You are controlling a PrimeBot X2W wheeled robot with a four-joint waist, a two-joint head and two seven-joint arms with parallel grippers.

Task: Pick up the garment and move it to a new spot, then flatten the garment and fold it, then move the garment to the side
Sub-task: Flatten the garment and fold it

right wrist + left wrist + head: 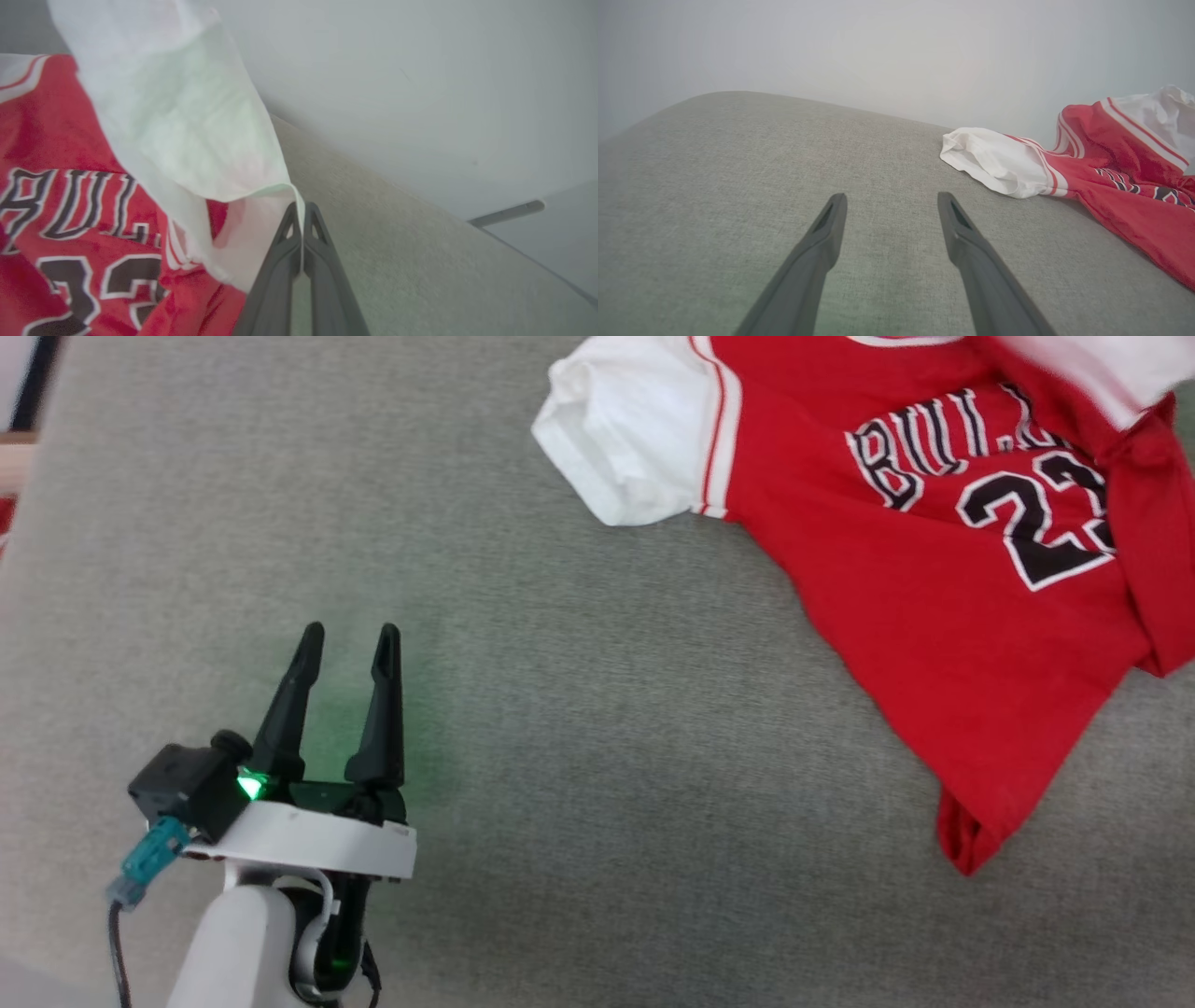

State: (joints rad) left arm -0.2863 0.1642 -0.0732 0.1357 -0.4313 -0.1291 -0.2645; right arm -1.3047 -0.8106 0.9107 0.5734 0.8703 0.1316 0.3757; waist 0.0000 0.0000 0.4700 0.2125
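Note:
The garment (934,616), a red jersey T-shirt with white sleeves and black numerals, lies crumpled at the upper right of the grey cloth surface. My left gripper (347,635) is open at the lower left, well apart from the garment, with nothing between its fingers. In the left wrist view the garment (1087,163) lies to the right of the open left gripper (892,198). In the right wrist view my right gripper (300,207) is shut on the edge of the garment's white sleeve (187,130), which is lifted above the red chest.
The grey cloth surface (597,709) spreads wide between my left gripper and the garment. A pale wall (878,46) stands behind the surface's far edge. A strip of floor or furniture shows at the far left edge of the head view.

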